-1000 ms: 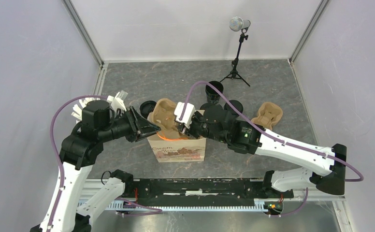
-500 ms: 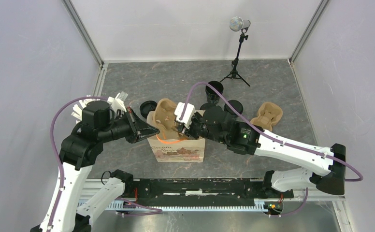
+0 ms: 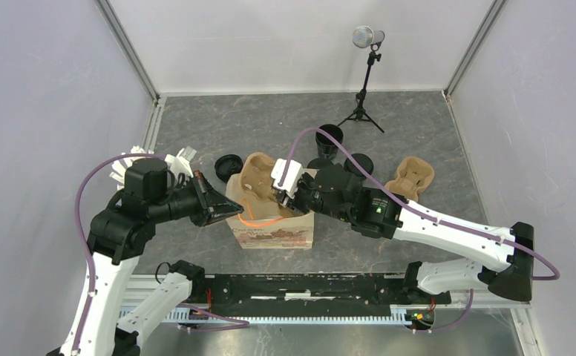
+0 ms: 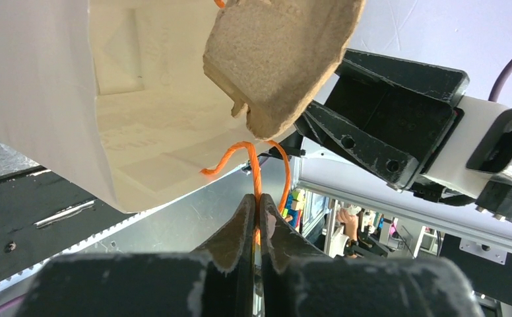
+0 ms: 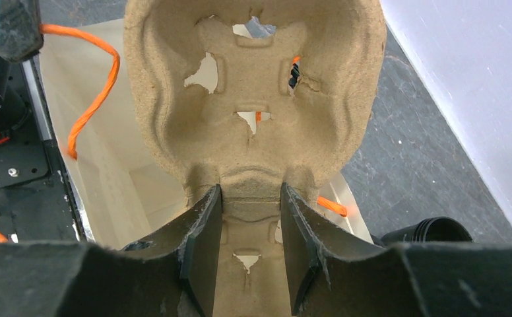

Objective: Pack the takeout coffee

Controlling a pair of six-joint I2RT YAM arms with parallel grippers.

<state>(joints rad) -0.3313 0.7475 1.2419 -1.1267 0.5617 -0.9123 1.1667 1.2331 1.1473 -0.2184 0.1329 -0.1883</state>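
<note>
A black takeout coffee cup [image 3: 329,138] stands behind the bag, another [image 3: 228,163] to its left, and one [image 3: 360,164] is partly hidden by the right arm; one cup's rim [image 5: 431,230] shows at the right wrist view's lower right. My right gripper [image 3: 282,194] [image 5: 250,218] is shut on the middle ridge of the brown pulp cup carrier [image 3: 257,176] [image 5: 253,99] [image 4: 280,59], tilted over the open beige paper bag [image 3: 274,227] [image 5: 108,172] [image 4: 141,119]. My left gripper [image 3: 229,210] [image 4: 258,201] is shut on the bag's orange handle [image 4: 256,168] [image 5: 95,86].
A second pulp carrier [image 3: 411,178] lies on the grey table to the right. A microphone on a small tripod [image 3: 363,104] stands at the back. White walls enclose both sides. The black rail [image 3: 307,289] runs along the near edge.
My left gripper has shut on the orange handle and drawn it left and nearer, pulling the bag's mouth wider. The right gripper and carrier have shifted only slightly.
</note>
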